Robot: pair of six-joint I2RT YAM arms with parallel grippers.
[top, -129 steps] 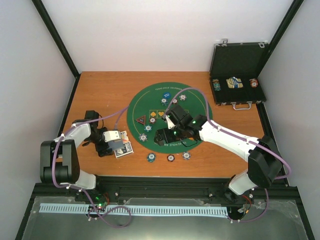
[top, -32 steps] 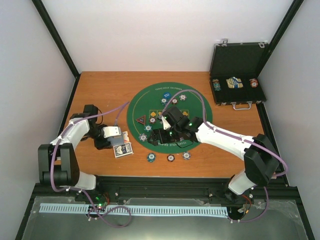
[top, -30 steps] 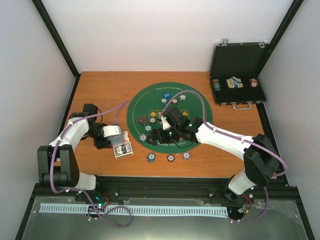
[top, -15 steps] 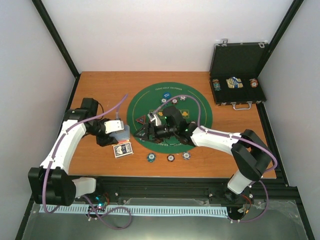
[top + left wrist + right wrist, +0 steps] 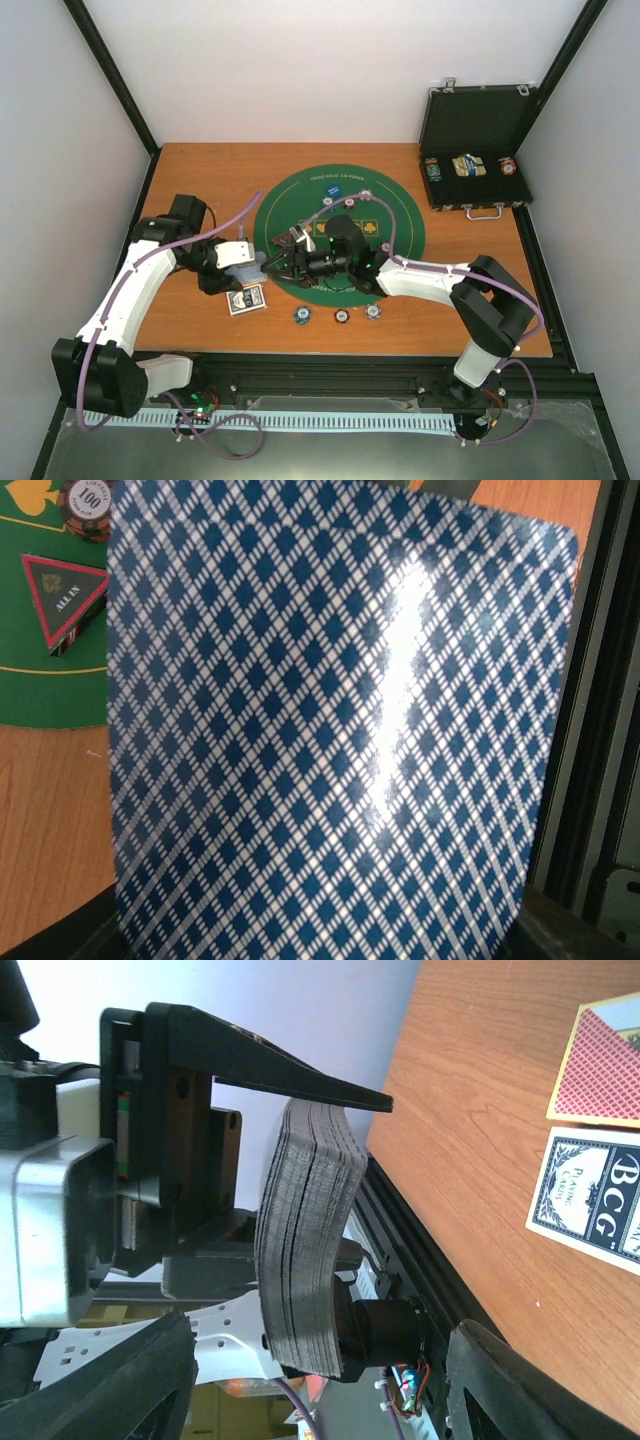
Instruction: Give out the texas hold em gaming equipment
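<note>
Table [image 5: 200, 180]: open case [image 5: 478, 118] holds chips [image 5: 508, 166]; left jaws clamp deck [image 5: 308, 1220]; right jaws apart.

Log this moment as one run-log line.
left gripper: shut on deck of blue diamond-backed playing cards | right gripper: open, facing the deck

Bright even light, glare streak on card deck [image 5: 330, 740]

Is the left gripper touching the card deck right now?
Touching. Right wrist view: the card deck sits clamped in the left gripper, upper finger pressed against its edge.
</note>
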